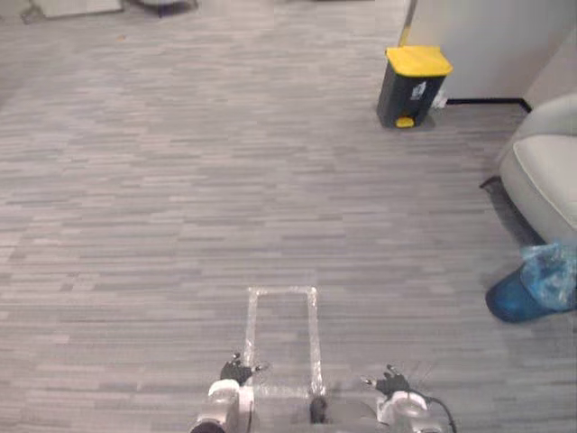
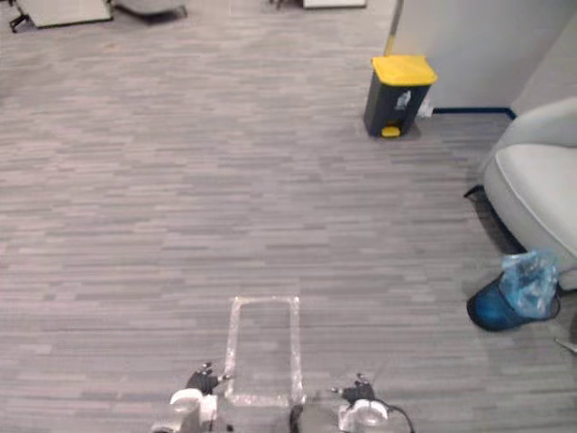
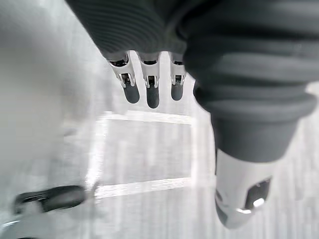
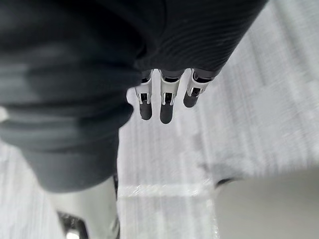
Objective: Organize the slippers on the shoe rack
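Note:
My left hand (image 1: 236, 372) hangs low at the bottom edge of the left eye view, just left of centre. Its fingers (image 3: 149, 89) point down at a slant toward the floor and hold nothing. My right hand (image 1: 392, 385) hangs the same way a little to the right, its fingers (image 4: 167, 102) straight and empty. Between the two hands a rectangle of clear tape (image 1: 251, 334) is stuck to the grey carpet. Both hands are well above the floor and touch nothing.
A dark bin with a yellow lid (image 1: 413, 86) stands at the far right by a white wall. A pale sofa (image 1: 550, 171) fills the right edge. In front of it lies a blue object (image 1: 514, 302) with a crumpled plastic bag (image 1: 550, 275) on it. Grey carpet stretches ahead.

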{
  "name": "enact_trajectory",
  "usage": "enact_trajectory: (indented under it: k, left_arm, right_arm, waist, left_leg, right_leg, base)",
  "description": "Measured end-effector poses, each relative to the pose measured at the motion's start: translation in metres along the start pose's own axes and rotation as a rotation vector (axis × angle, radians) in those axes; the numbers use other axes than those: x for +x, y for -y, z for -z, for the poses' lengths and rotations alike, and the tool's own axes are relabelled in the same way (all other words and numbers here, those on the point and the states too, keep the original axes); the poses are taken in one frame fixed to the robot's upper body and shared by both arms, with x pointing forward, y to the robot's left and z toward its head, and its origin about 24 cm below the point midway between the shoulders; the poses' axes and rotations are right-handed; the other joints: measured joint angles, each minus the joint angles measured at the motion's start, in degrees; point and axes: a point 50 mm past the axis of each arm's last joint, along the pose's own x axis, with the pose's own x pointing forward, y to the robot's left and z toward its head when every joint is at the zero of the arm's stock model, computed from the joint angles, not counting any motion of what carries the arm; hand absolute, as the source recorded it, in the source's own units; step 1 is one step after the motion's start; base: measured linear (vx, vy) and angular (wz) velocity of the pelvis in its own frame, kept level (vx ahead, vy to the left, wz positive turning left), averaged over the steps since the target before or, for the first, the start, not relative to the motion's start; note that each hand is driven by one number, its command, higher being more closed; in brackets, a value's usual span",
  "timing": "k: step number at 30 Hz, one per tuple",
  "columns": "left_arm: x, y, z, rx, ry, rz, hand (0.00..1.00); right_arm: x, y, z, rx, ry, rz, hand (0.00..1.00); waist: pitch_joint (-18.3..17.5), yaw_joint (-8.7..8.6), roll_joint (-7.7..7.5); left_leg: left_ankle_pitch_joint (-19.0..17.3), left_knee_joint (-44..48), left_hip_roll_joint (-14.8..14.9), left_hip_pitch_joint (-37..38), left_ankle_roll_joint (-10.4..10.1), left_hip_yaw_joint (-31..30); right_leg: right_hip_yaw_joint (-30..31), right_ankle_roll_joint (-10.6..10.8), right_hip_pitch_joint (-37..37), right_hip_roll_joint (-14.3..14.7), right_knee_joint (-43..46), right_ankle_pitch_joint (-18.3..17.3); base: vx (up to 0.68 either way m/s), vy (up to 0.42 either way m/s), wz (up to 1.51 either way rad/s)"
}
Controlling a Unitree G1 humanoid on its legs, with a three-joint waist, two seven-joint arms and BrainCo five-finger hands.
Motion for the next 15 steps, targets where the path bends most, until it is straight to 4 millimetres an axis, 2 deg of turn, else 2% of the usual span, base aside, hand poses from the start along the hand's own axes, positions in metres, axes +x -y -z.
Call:
enact_trajectory:
  k: [1, 3, 4, 5, 6, 7, 9, 10, 12, 13, 14, 15]
  left_arm:
    - [0.000, -0.001, 0.002, 0.000, -0.004, -0.004, 0.00]
    - [-0.001, -0.001, 0.003, 0.000, -0.007, -0.003, 0.00]
    - [-0.001, 0.000, 0.005, 0.005, -0.014, -0.001, 0.00]
    - [-0.001, 0.000, 0.008, 0.012, -0.023, 0.003, 0.00]
    - [-0.001, -0.002, 0.010, 0.017, -0.030, -0.002, 0.00]
    - [0.000, -0.010, 0.012, 0.044, -0.038, -0.017, 0.00]
    - [0.001, -0.022, 0.015, 0.085, -0.060, -0.037, 0.00]
    - [0.002, -0.028, 0.017, 0.112, -0.076, -0.047, 0.00]
    - [0.002, -0.032, 0.021, 0.137, -0.094, -0.054, 0.00]
    - [0.001, -0.033, 0.023, 0.137, -0.100, -0.056, 0.00]
    - [0.000, -0.034, 0.025, 0.136, -0.105, -0.058, 0.00]
    - [0.000, -0.034, 0.025, 0.136, -0.104, -0.058, 0.00]
  right_arm:
    - [0.001, -0.005, -0.006, 0.010, 0.012, -0.010, 0.00]
    - [0.001, -0.004, -0.008, 0.026, 0.018, -0.007, 0.00]
    - [0.001, -0.001, -0.005, 0.036, 0.009, 0.006, 0.00]
    - [0.001, 0.001, -0.002, 0.030, -0.004, 0.008, 0.00]
    - [0.001, 0.005, 0.002, 0.021, -0.017, 0.019, 0.00]
    - [0.001, 0.004, 0.007, 0.016, -0.040, 0.015, 0.00]
    - [-0.001, 0.002, 0.012, 0.023, -0.058, 0.010, 0.00]
    - [-0.001, 0.001, 0.014, 0.024, -0.065, 0.008, 0.00]
    - [0.000, 0.000, 0.011, 0.021, -0.065, 0.003, 0.00]
    - [0.001, -0.001, 0.009, 0.020, -0.061, -0.001, 0.00]
    - [0.002, -0.002, 0.005, 0.018, -0.053, -0.007, 0.00]
    - [0.002, -0.003, 0.002, 0.016, -0.046, -0.011, 0.00]
  waist:
    - [-0.10, 0.22, 0.04]
    - [-0.07, 0.31, 0.10]
    - [-0.22, 0.33, 0.34]
    - [-0.77, 0.33, 1.33]
    - [-1.01, 0.37, 1.46]
    - [-2.15, -0.03, 0.12]
    - [-2.94, -0.35, -1.39]
    - [-3.04, -0.30, -1.91]
    - [-2.93, -0.09, -1.70]
    - [-2.67, -0.09, -1.02]
    - [-2.60, 0.00, -0.73]
    - [-2.49, 0.12, 0.26]
  left_leg:
    - [-0.83, -13.86, -2.31, -1.23, 0.22, -0.02]
    - [-0.03, -23.93, -4.90, -2.06, 0.07, -3.47]
    - [2.49, -32.79, -6.81, -2.16, -1.25, -8.05]
    - [5.19, -38.54, -7.08, -2.43, -3.19, -11.41]
    - [10.54, -37.12, -7.28, -1.97, -2.20, -10.84]
    - [9.57, -37.08, -8.32, -0.98, 0.11, -7.34]
    - [9.11, -37.47, -8.62, 0.03, 1.74, -3.84]
    - [8.49, -37.78, -8.17, 1.31, 2.79, -0.02]
    - [8.09, -39.06, -7.60, 3.96, 3.45, 4.23]
    - [7.86, -39.86, -7.14, 5.57, 3.82, 6.37]
    - [7.78, -40.90, -6.62, 7.35, 3.96, 8.28]
    - [7.78, -41.56, -6.00, 8.53, 3.96, 9.48]
  right_leg:
    - [4.28, 1.18, 1.97, -1.61, -0.92, -0.89]
    - [7.88, 2.28, 2.42, -3.04, -1.09, -1.89]
    - [10.97, 3.38, 2.72, -4.09, -1.53, -2.74]
    - [13.34, 4.52, 2.85, -4.26, -2.40, -3.67]
    - [15.72, 5.82, 3.54, -4.95, -2.68, -4.80]
    - [17.48, 6.73, 3.16, -7.03, -1.66, -4.17]
    - [17.59, 9.16, 0.24, -8.06, 0.26, -1.60]
    - [18.38, 10.60, -1.49, -8.40, 1.42, 0.53]
    - [18.04, 12.16, -2.73, -8.61, 2.15, 2.96]
    - [16.60, 12.36, -3.20, -8.59, 2.28, 3.00]
    - [13.67, 12.32, -4.39, -8.35, 1.98, 2.84]
    - [10.56, 12.17, -6.03, -7.59, 1.13, 2.73]
  base:
    - [0.36, 0.187, -1.25]
    - [0.34, 0.231, -1.21]
    - [0.40, 0.346, -1.39]
    - [0.42, 0.407, -1.50]
    - [0.52, 0.507, -1.45]
    - [0.43, 0.407, -1.13]
    - [0.42, 0.353, -1.07]
    - [0.40, 0.337, -1.06]
    - [0.26, 0.209, -1.16]
    - [0.23, 0.167, -1.43]
    - [0.23, 0.145, -1.36]
    - [0.19, 0.067, -1.73]
